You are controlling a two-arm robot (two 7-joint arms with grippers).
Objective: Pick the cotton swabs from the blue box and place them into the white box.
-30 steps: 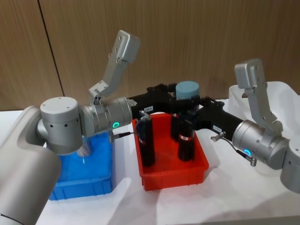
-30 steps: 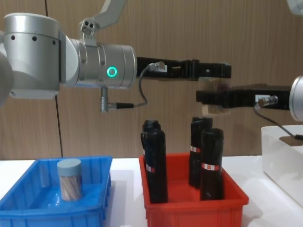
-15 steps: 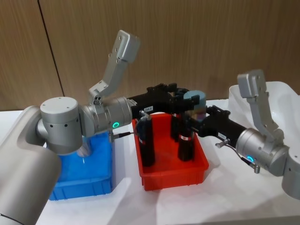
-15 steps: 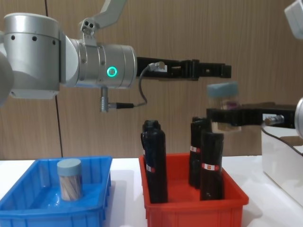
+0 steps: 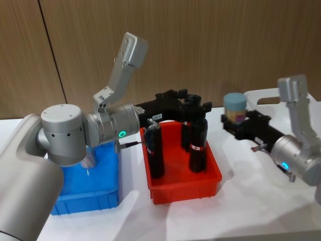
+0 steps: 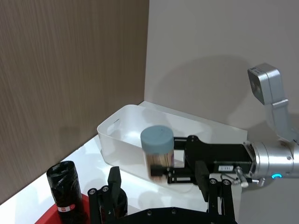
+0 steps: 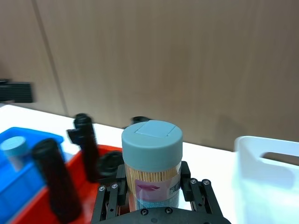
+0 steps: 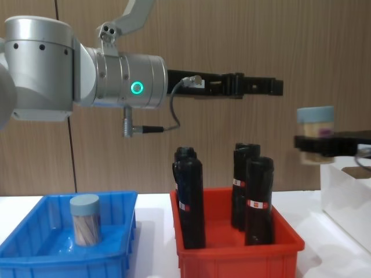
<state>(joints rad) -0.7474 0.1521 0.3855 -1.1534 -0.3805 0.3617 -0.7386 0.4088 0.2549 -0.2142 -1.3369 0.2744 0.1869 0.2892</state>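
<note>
right gripper holds one cotton swabs jar; second jar sits in blue box.

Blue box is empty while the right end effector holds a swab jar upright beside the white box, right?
Not empty: the chest view shows one cotton swab jar standing in the blue box. The right end effector does hold a second jar upright beside the white box.

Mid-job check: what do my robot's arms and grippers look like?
The left arm and right arm are silver-grey cylinders with glowing ring lights, green on the left and blue on the right. A black cable loops along the left wrist. The left gripper and right gripper are black, angular, with small white labels.
</note>
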